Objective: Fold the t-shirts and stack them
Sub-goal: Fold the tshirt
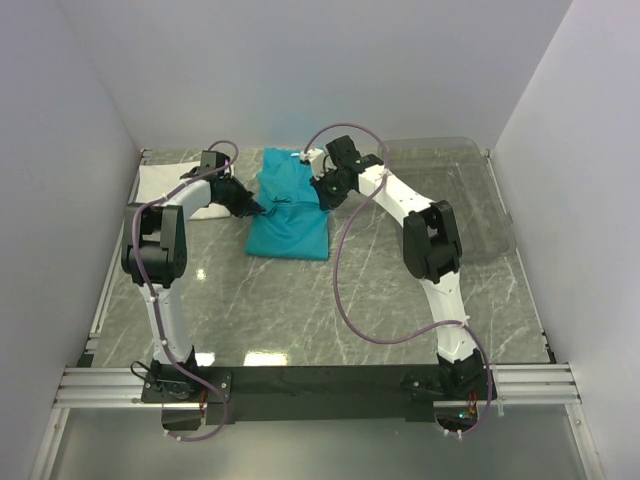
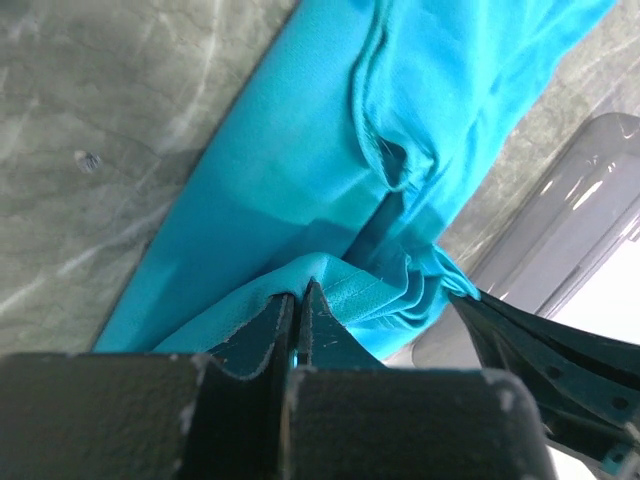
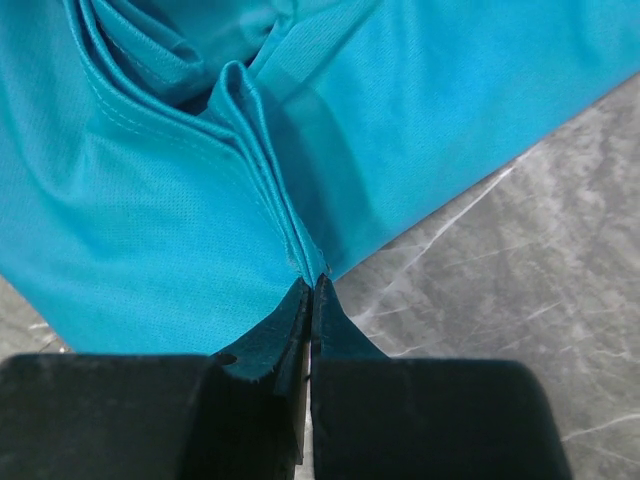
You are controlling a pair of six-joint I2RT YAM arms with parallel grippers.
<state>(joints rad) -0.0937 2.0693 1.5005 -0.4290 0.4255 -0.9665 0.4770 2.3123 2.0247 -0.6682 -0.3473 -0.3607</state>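
- Teal shirt [image 1: 290, 225] lies on the grey table [image 1: 300, 300], in the middle & toward the far side; it is a long shape running near to far; the near part lies flat, the middle is bunched up.
- Left claw [image 2: 298, 300] is at the shirt's left edge; its two fingers are pinched tight on a fold of teal cloth, w/ no gap to see; the cloth puffs up a bit around the tips.
- Right claw [image 3: 311, 290] is at the shirt's right edge, a bit farther back; it is squeezed tight too, on a thin stack of teal layers; a few folded edges run together right at its tips.
- The 2 claws face each other across the shirt; the bunched cloth sits between them.
- White shirt [image 1: 165, 183] lies flat at the far left, partly under the left arm; it is just left of the teal one; can't tell if they touch.
- Clear bin [image 1: 490, 215] sits at the far right of the table, apart from the teal shirt; the right arm reaches over its left side.
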